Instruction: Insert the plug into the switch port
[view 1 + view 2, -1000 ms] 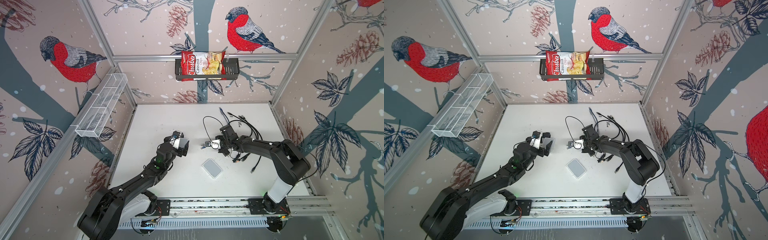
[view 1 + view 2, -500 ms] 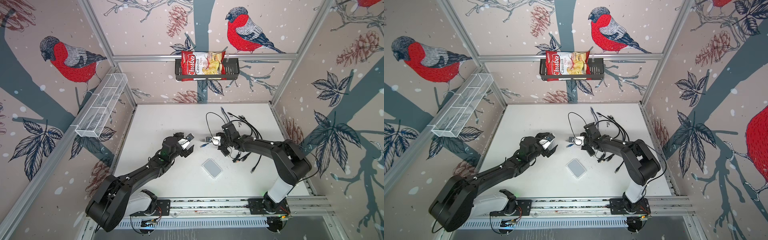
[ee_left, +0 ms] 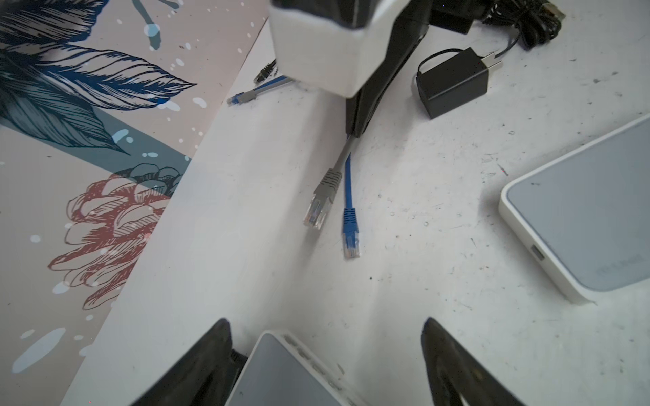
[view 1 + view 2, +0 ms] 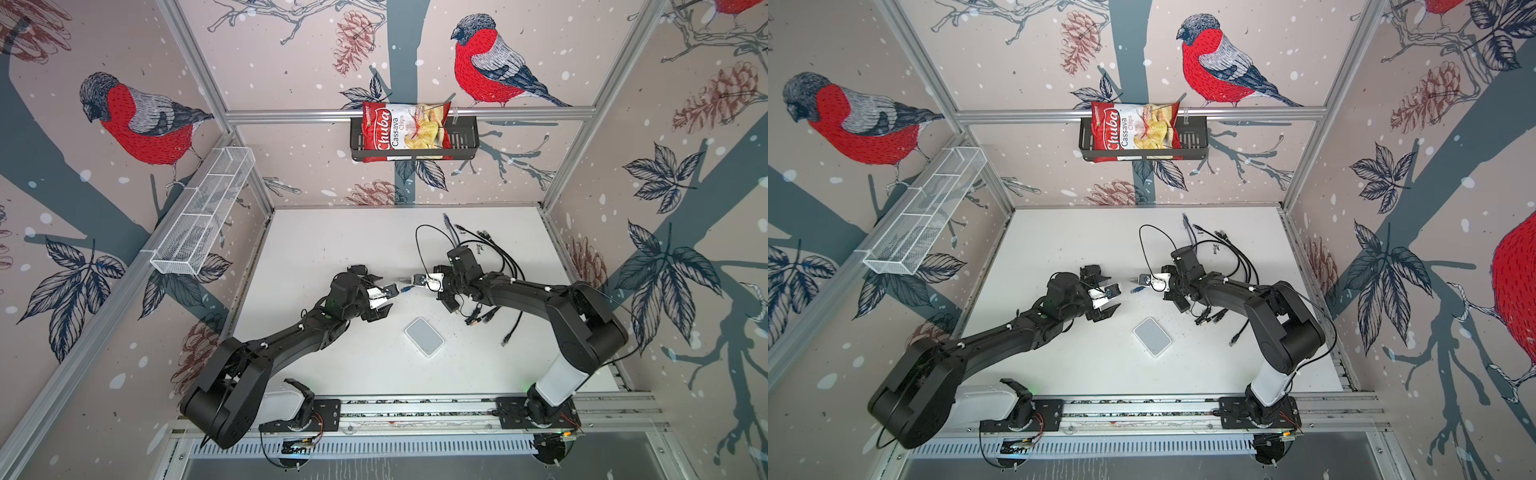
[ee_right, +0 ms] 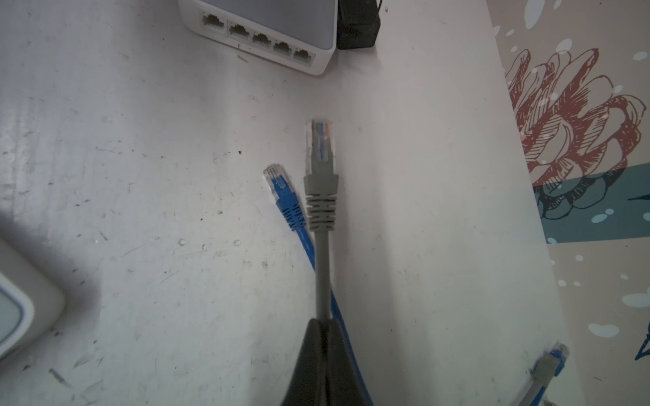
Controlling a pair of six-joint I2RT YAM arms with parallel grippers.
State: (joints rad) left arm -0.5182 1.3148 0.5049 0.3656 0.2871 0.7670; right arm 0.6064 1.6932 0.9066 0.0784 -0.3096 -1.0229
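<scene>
**Grey plug faces the switch's ports, not yet in**

A white wire basket (image 4: pixel 203 212) hangs on the left wall. The white counter (image 4: pixel 332 241) is scuffed and speckled, boxed in by bird-and-pinecone wallpaper on metal framing. Left of centre, the left claw (image 4: pixel 390 298) is spread with a switch (image 3: pixel 281 372) between its fingers, one finger against it; whether it grips, I cannot tell. A bag of chips (image 4: pixel 405 129) sits in a black basket (image 4: pixel 463 141) on the back wall. A second switch (image 4: pixel 424 341) lies flat nearer the front edge. The grey plug (image 5: pixel 319 147) points at the first switch's ports, apart from them, with a blue plug (image 5: pixel 278 179) just beside it. The right claw (image 5: pixel 325 327) is pressed together on the grey cable (image 5: pixel 323 274). Black cables (image 4: pixel 498 257) sprawl toward the right edge.
</scene>
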